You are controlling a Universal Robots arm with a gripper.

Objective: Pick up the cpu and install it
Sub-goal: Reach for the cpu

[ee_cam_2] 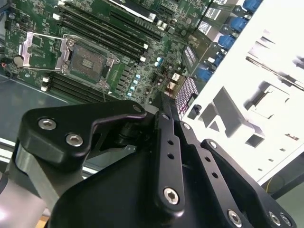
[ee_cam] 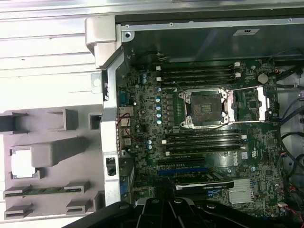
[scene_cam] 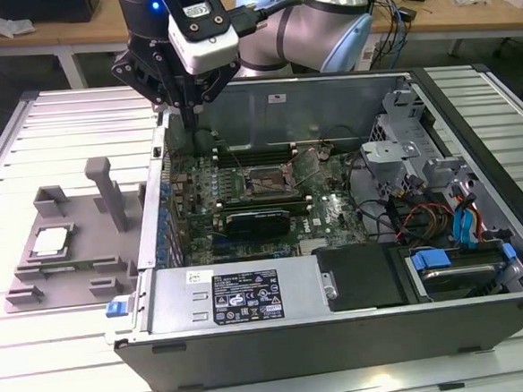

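The gripper (scene_cam: 190, 129) hangs over the open computer case (scene_cam: 343, 334), above the motherboard (scene_cam: 335, 213) edge on the exterior view's left, close to the case wall. In the second wrist view its black fingers (ee_cam_2: 164, 114) look pressed together and pinch nothing. The cpu (scene_cam: 51, 241) lies flat, silvery top up, in a square recess of the grey fixture (scene_cam: 78, 272), which sits on the slatted metal table (scene_cam: 59, 120) just beside the case, toward the table's edge on the exterior view's left. The chip is well apart from the gripper; in the first wrist view it shows as a bright square (ee_cam: 22, 163). On the motherboard the cpu socket (ee_cam: 205, 107) sits bare, between rows of memory slots, with its metal load plate (ee_cam: 256, 102) swung open beside it.
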